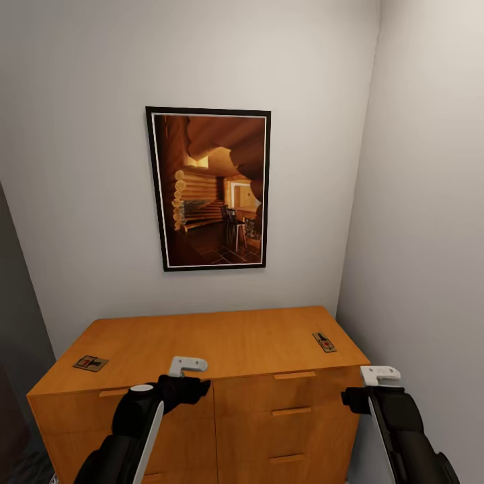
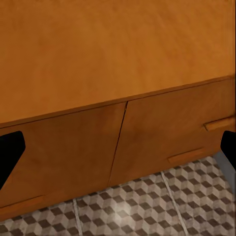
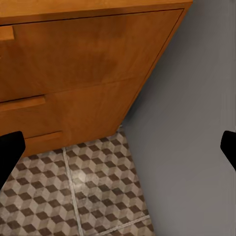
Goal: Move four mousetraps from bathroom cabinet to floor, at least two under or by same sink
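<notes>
The orange-brown cabinet point(image 1: 222, 339) stands against the wall in front of me. Two mousetraps lie on its top: one near the left front corner point(image 1: 90, 363), one near the right edge point(image 1: 324, 342). My left gripper point(image 1: 183, 388) hangs over the cabinet's front edge at the middle, pointing down. In the left wrist view this gripper point(image 2: 118, 152) is open, with the cabinet point(image 2: 98, 49) and the cube-patterned floor point(image 2: 147, 206) beyond it. My right gripper point(image 1: 359, 398) hovers off the cabinet's right front corner. The right wrist view shows it point(image 3: 118, 147) open above the floor point(image 3: 88, 191).
A framed picture point(image 1: 208, 188) of a log interior hangs above the cabinet. A grey side wall point(image 1: 423, 202) stands close to the cabinet's right end, leaving a narrow strip of floor there. The same wall point(image 3: 191, 123) shows beside the cabinet side point(image 3: 88, 54). A dark surface point(image 1: 17, 302) borders the left.
</notes>
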Robot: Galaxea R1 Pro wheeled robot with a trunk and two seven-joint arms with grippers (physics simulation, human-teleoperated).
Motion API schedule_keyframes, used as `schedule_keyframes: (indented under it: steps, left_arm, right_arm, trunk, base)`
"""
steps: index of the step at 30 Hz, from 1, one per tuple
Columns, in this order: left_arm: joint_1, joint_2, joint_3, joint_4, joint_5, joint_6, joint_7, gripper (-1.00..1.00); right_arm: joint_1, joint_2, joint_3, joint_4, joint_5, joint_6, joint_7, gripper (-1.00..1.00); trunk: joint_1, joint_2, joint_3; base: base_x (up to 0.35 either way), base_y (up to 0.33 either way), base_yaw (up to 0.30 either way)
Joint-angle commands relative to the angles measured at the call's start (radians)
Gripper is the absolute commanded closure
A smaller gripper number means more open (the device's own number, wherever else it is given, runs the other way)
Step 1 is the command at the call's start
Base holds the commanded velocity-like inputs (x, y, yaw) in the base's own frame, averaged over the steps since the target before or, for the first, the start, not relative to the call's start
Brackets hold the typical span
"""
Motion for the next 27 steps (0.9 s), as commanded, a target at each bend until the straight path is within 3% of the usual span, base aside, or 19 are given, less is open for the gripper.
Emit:
schedule_keyframes:
  steps: [1, 12, 22, 27]
  left_arm:
    - [-0.002, -0.003, -0.001, -0.003, -0.011, 0.004, -0.009, -1.0]
    - [-0.014, -0.01, -0.005, -0.008, -0.012, 0.015, -0.008, -1.0]
    - [-0.081, -0.007, -0.006, -0.005, -0.014, 0.038, -0.006, -1.0]
    - [-0.118, -0.004, -0.004, -0.003, -0.016, 0.041, -0.006, -1.0]
  right_arm:
    - [0.001, 0.001, -0.002, -0.001, 0.01, 0.003, 0.01, -1.0]
    - [-0.038, 0.003, 0.001, 0.0, 0.015, 0.003, 0.008, -1.0]
    - [-0.165, 0.014, 0.007, 0.01, 0.015, 0.003, 0.0, -1.0]
    - [-0.259, 0.016, 0.021, 0.029, 0.012, 0.003, -0.003, -1.0]
  trunk:
    - [0.0, -0.001, -0.002]
    - [0.0, -0.001, -0.002]
    - [0.0, -0.001, -0.002]
    - [0.0, -0.001, -0.002]
  base:
    - [0.0, 0.0, 0.0]
    - [0.0, 0.0, 0.0]
    - [0.0, 0.0, 0.0]
    - [0.0, 0.0, 0.0]
